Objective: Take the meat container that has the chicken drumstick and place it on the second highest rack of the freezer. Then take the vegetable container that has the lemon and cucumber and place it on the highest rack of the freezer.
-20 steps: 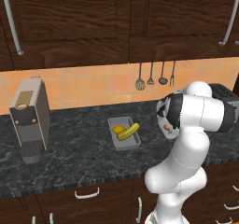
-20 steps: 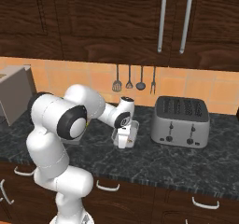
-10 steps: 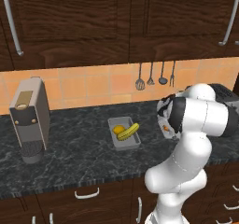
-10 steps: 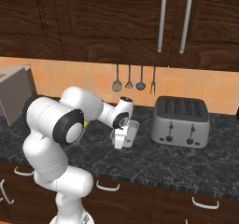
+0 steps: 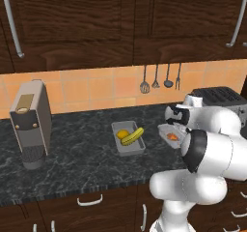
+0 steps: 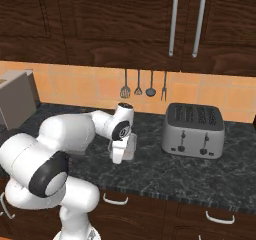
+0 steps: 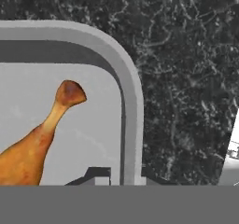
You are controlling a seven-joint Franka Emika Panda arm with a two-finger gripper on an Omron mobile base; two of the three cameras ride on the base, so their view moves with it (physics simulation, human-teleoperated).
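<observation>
Gripper (image 7: 122, 175) fingers are pinched shut on the rim of the meat container (image 7: 128, 78), one finger inside the wall and one outside, as the hand view shows. One chicken drumstick (image 7: 32, 143) lies inside that grey tray, with its bone end pointing toward the rounded corner. In the left base view the meat container (image 5: 170, 134) is held above the dark table (image 5: 82, 149), just in front of the arm's white wrist, and the orange drumstick (image 5: 172, 137) shows in it.

To the left of it, close by but not touching, sits one more grey tray, the vegetable container (image 5: 128, 139). It holds one lemon (image 5: 122, 134) and one cucumber (image 5: 132, 136), side by side and touching.

Far to the left on the table stands one coffee machine (image 5: 30, 122). On the other side, in the right base view, stands one silver toaster (image 6: 194, 130) with four slots on top. Four kitchen tools (image 6: 143, 84) hang in a row on the orange tiled wall (image 6: 75, 84). Dark wood cupboards (image 6: 125, 24) hang above, with two long handles (image 6: 186, 24) next to each other.
</observation>
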